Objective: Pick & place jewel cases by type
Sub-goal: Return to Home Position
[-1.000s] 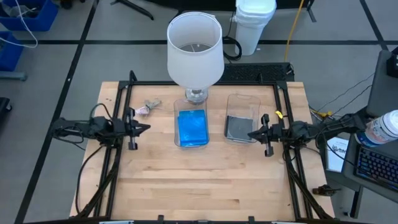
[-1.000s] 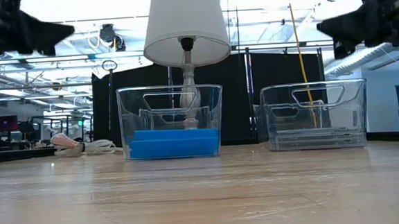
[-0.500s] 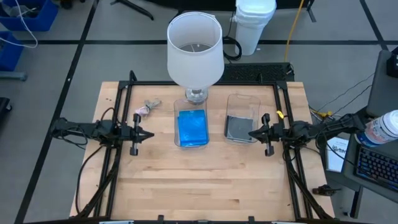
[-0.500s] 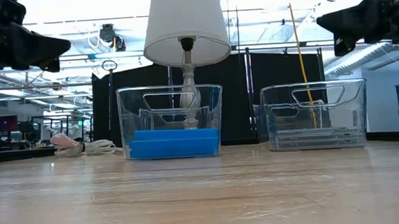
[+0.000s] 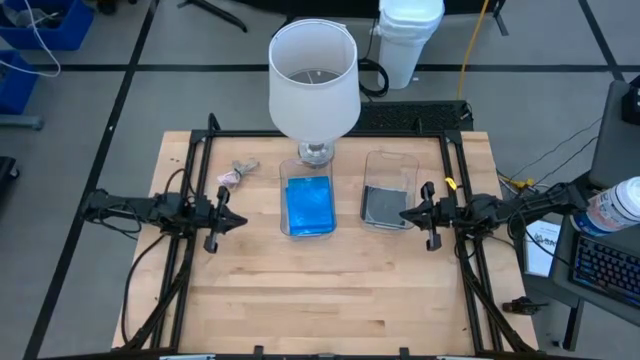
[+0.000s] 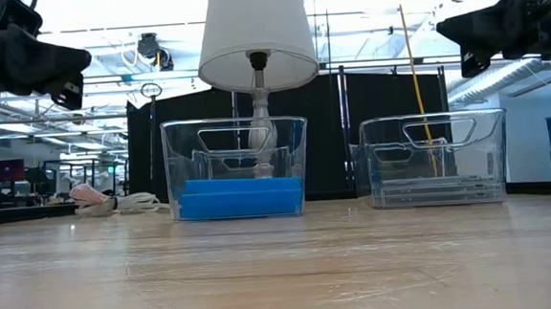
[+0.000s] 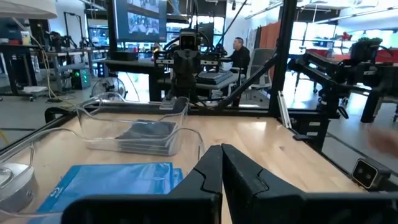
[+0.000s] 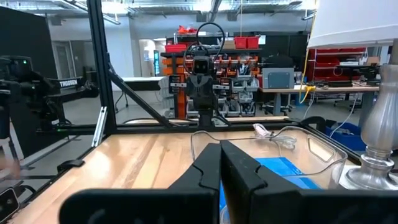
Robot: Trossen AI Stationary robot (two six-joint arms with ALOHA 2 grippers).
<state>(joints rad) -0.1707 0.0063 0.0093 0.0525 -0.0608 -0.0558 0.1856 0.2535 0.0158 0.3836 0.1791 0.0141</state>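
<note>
The blue jewel cases (image 5: 309, 206) are stacked in the middle clear tub (image 5: 308, 235) and the grey jewel cases (image 5: 380, 206) in the right clear tub (image 5: 390, 168), while the left pincer (image 5: 238, 219) and the right pincer (image 5: 404, 213) are pressed together, empty, and the cases are judged light, stiff, slippery and best gripped by opposite edges.

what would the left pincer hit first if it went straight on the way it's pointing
Probably nothing near: the left pincer hangs higher than the rim of the left bin, so it would likely pass over it and meet the right pincer, which faces it. Depth is uncertain.
</note>
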